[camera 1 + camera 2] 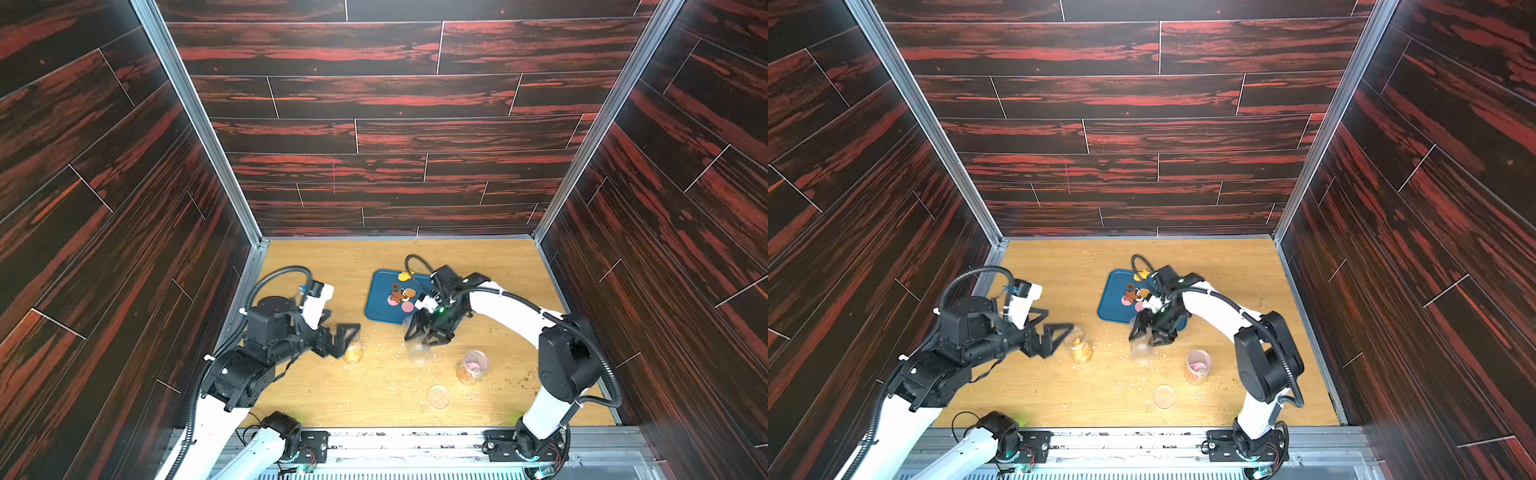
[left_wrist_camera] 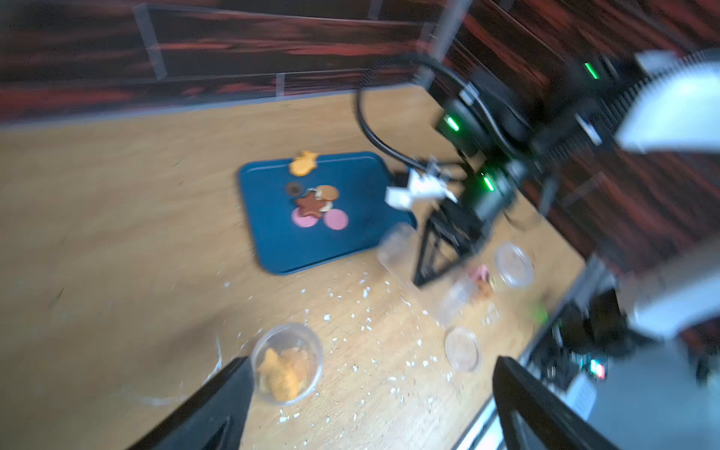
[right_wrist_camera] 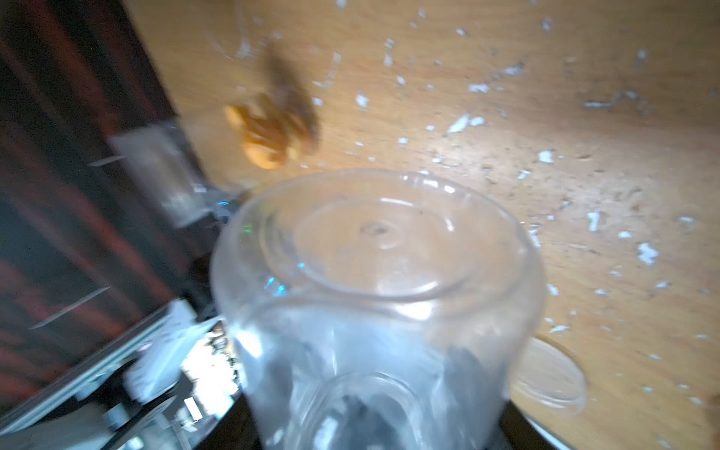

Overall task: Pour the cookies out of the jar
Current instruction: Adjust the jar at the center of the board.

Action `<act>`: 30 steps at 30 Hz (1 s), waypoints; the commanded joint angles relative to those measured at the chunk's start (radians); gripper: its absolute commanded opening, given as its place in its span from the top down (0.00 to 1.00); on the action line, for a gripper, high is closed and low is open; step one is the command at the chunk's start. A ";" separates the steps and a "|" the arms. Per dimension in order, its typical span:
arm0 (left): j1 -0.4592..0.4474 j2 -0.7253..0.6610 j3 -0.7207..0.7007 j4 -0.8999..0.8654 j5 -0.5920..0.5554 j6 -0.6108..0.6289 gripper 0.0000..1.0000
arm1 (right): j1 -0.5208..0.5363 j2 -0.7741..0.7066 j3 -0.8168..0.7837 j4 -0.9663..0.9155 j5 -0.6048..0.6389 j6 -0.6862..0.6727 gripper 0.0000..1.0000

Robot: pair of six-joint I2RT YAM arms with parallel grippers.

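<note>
My right gripper point(image 1: 424, 336) has its jaws pinching the empty jar point(image 3: 374, 280). It hangs tilted over the surface just off the near corner of the tray point(image 1: 376, 311). In the right wrist view its base points toward the camera and nothing shows inside, so I judge this one is done. The poured cookies point(image 1: 401, 296) lie in a loose cluster on the tray, with one yellow one at the far rim.

My left gripper point(image 1: 343, 343) has its jaws spread wide. The orange jar point(image 2: 287, 364) stands upright and lidless just beside one finger, not between the two. A pink jar point(image 1: 473, 366) stands nearer my right arm, with a lid point(image 1: 438, 396) lying flat close by.

The jars look like thin clear plastic. I expect them to be light, smooth and slippery, and likely to give under a hard squeeze. I would take the orange jar across the middle of its wall, below the rim, so the mouth stays free for tipping. I would close only enough to stop it sliding.

The cookies are flat and stiff, and probably brittle, since pale crumbs point(image 2: 366, 290) are scattered over the surface. A slow tilt low over the tray should keep them from breaking or bouncing off. The half-full jar will shift its weight as they slide, so the hold must not be marginal.
</note>
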 commanded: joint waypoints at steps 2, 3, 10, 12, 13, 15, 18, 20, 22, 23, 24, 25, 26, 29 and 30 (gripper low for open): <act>-0.143 0.076 0.041 -0.065 -0.044 0.171 0.01 | -0.040 -0.063 0.006 0.068 -0.215 0.151 0.35; -0.189 0.100 0.046 -0.069 -0.062 0.194 0.00 | -0.044 -0.071 -0.007 0.098 -0.240 0.189 0.35; -0.322 0.240 0.070 0.000 -0.091 0.212 0.00 | -0.050 -0.128 -0.056 0.262 -0.287 0.390 0.34; -0.332 0.257 0.065 0.050 -0.156 0.188 0.02 | -0.051 -0.138 -0.056 0.281 -0.285 0.416 0.34; -0.332 0.263 0.063 0.073 -0.185 0.173 0.04 | -0.051 -0.143 -0.054 0.283 -0.281 0.423 0.34; -0.332 0.277 0.057 0.132 -0.211 0.149 0.15 | -0.050 -0.154 -0.053 0.288 -0.276 0.436 0.34; -0.332 0.312 0.060 0.194 -0.229 0.103 0.31 | -0.050 -0.174 -0.075 0.331 -0.276 0.481 0.34; -0.333 0.332 0.059 0.233 -0.232 0.078 0.36 | -0.050 -0.189 -0.102 0.388 -0.278 0.533 0.34; -0.336 0.345 0.054 0.276 -0.235 0.059 0.36 | -0.050 -0.201 -0.132 0.445 -0.281 0.583 0.34; -0.338 0.351 0.050 0.295 -0.235 0.053 0.37 | -0.050 -0.204 -0.143 0.472 -0.281 0.607 0.35; -0.340 0.355 0.050 0.305 -0.236 0.048 0.37 | -0.051 -0.207 -0.150 0.490 -0.281 0.623 0.35; -0.339 0.360 0.051 0.313 -0.240 0.050 0.37 | -0.050 -0.209 -0.155 0.507 -0.280 0.637 0.35; -0.341 0.366 0.054 0.313 -0.249 0.051 0.39 | -0.050 -0.209 -0.155 0.515 -0.279 0.646 0.35; -0.342 0.386 0.065 0.300 -0.254 0.061 0.43 | -0.048 -0.206 -0.145 0.529 -0.281 0.663 0.35; -0.342 0.394 0.066 0.298 -0.253 0.062 0.45 | -0.047 -0.206 -0.145 0.536 -0.283 0.672 0.35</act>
